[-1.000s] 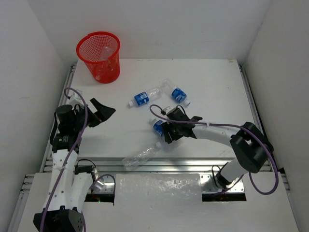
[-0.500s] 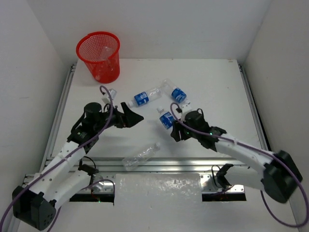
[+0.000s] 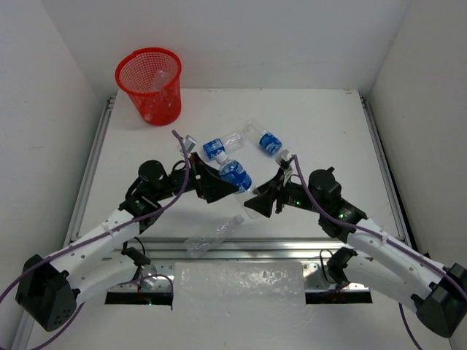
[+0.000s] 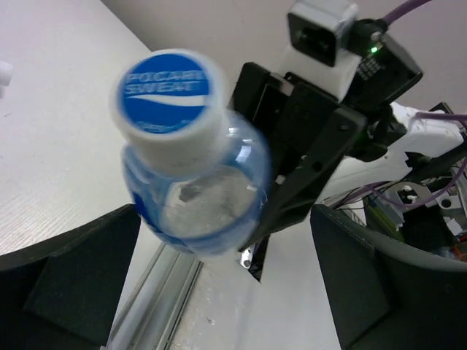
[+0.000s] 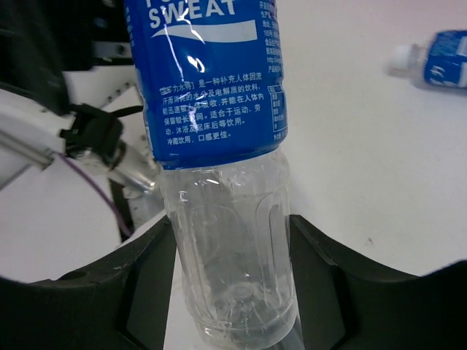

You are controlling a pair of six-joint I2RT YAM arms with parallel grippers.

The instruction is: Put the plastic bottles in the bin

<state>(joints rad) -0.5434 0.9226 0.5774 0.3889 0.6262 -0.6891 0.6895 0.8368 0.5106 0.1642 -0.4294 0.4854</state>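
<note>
My right gripper (image 3: 258, 201) (image 5: 233, 292) is shut on the clear base of a blue-labelled plastic bottle (image 3: 236, 176) (image 5: 219, 168) and holds it above the table's middle. The bottle's cap (image 4: 171, 91) points at my left gripper (image 3: 217, 184) (image 4: 226, 240), which stands wide open just in front of it, fingers (image 4: 69, 273) apart from the bottle. Two more blue-labelled bottles (image 3: 214, 148) (image 3: 269, 142) lie on the table behind. An unlabelled clear bottle (image 3: 213, 235) lies near the front rail. The red mesh bin (image 3: 149, 84) stands at the far left corner.
White walls close in the table on three sides. Metal rails (image 3: 91, 171) run along the left, right and front edges. Both arms meet over the table's middle, cables looping above them. A lying bottle (image 5: 436, 58) shows in the right wrist view's upper right.
The right gripper closed on the bottle, lifted it off the table and swung it toward the left. The left arm reached from the left edge to the middle, still open.
</note>
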